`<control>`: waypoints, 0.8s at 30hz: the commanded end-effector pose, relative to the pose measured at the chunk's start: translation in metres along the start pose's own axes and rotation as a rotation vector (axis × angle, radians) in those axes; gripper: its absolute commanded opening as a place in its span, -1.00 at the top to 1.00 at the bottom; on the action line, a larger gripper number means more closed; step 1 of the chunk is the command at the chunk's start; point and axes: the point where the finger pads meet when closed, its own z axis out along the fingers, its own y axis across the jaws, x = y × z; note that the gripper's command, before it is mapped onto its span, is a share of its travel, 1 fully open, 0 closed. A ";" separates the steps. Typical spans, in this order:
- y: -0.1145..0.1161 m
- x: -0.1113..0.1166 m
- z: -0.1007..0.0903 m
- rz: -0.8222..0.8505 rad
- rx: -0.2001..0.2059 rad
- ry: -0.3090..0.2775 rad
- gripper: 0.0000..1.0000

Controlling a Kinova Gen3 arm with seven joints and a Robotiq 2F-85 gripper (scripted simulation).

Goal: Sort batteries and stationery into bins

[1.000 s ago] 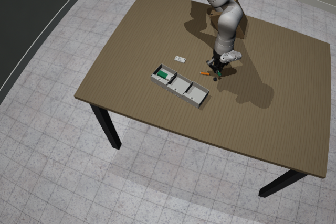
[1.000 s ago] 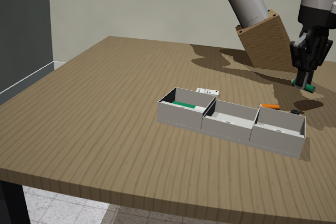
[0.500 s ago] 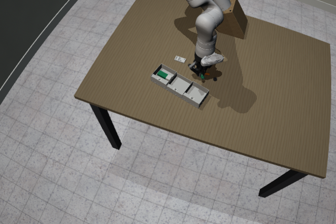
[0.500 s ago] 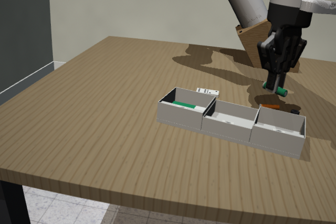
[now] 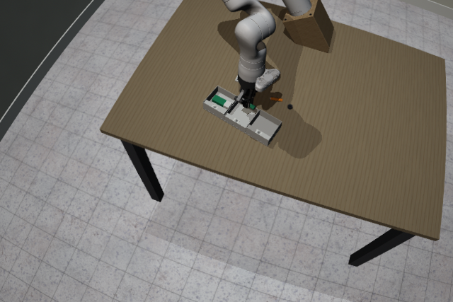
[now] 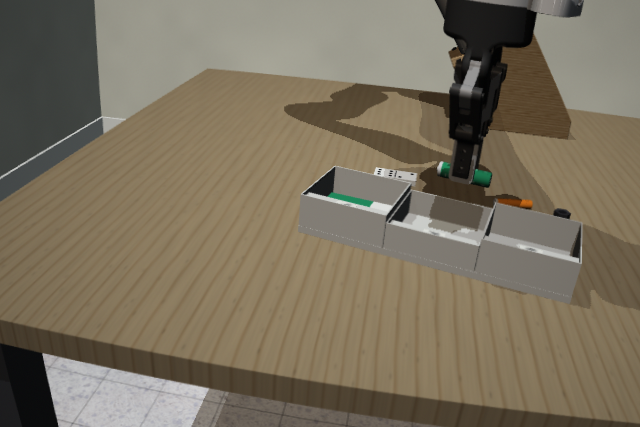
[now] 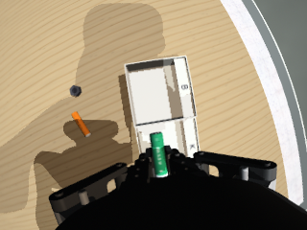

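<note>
Wooden table (image 5: 365, 167) (black legs), grey tiled floor (image 5: 73, 236), pale wall (image 6: 258, 9)
</note>
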 end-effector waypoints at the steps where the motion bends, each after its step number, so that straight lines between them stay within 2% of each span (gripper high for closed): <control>1: 0.012 -0.012 0.003 -0.022 0.020 0.004 0.82; 19: 0.011 -0.011 0.003 -0.022 0.020 0.004 0.82; 24: 0.010 -0.011 0.013 -0.022 0.020 0.004 0.82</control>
